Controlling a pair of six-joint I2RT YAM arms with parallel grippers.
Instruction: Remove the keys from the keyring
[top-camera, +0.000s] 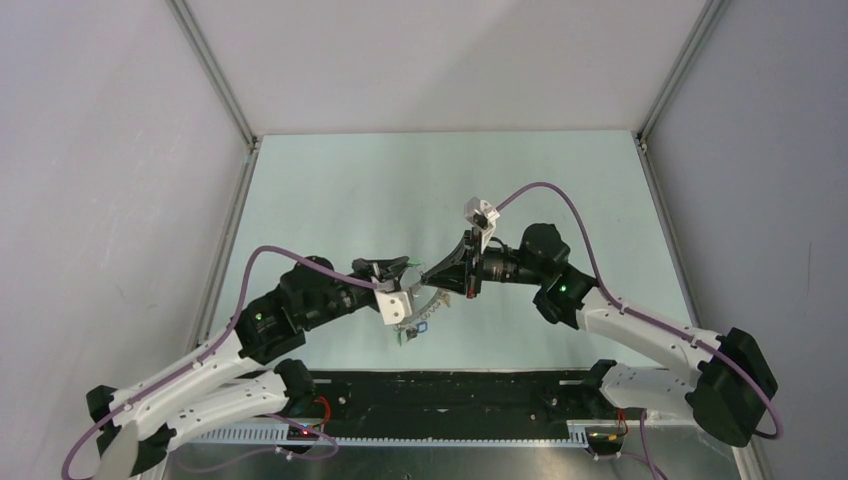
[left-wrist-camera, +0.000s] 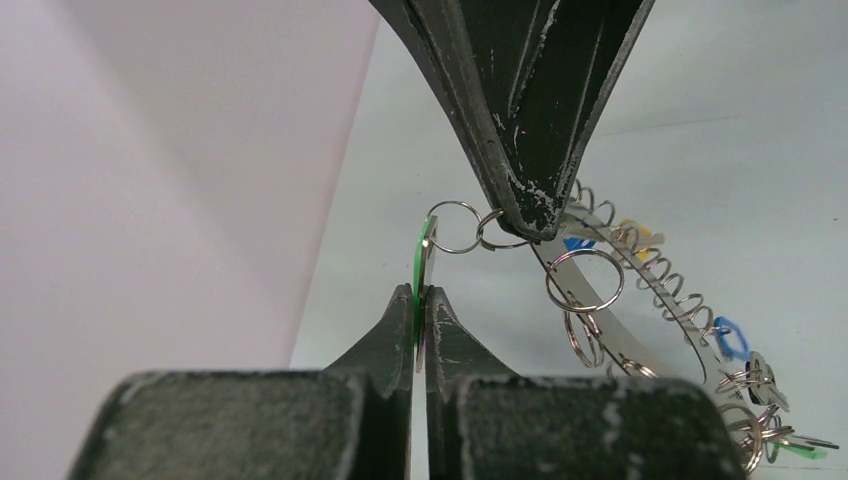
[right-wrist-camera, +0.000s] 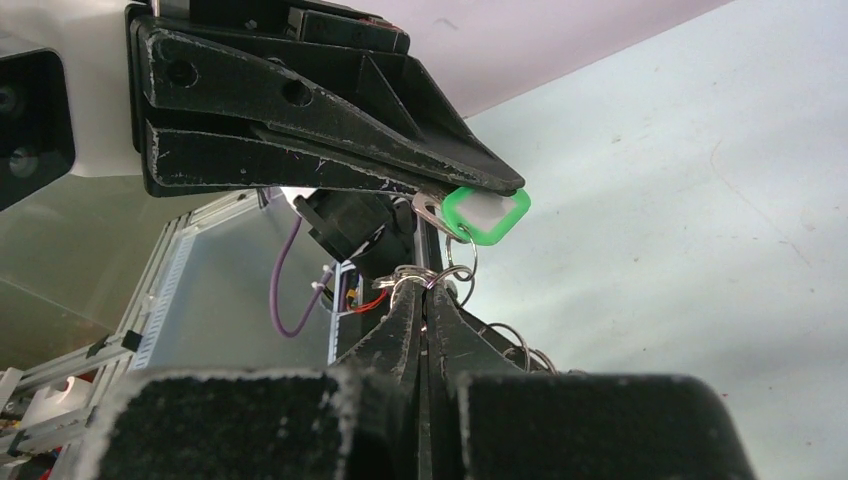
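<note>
Left tool and right tool meet tip to tip; keyring and keys hang beneath

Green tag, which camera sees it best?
Right wrist: the green tag shows its flat face, green frame, white middle, pinched by the left gripper. Left wrist shows only its thin edge; top external, a tiny green speck.

Keyring partly hidden behind right pincer tip, keys too small overhead, green tag half hidden in left pincer
</note>
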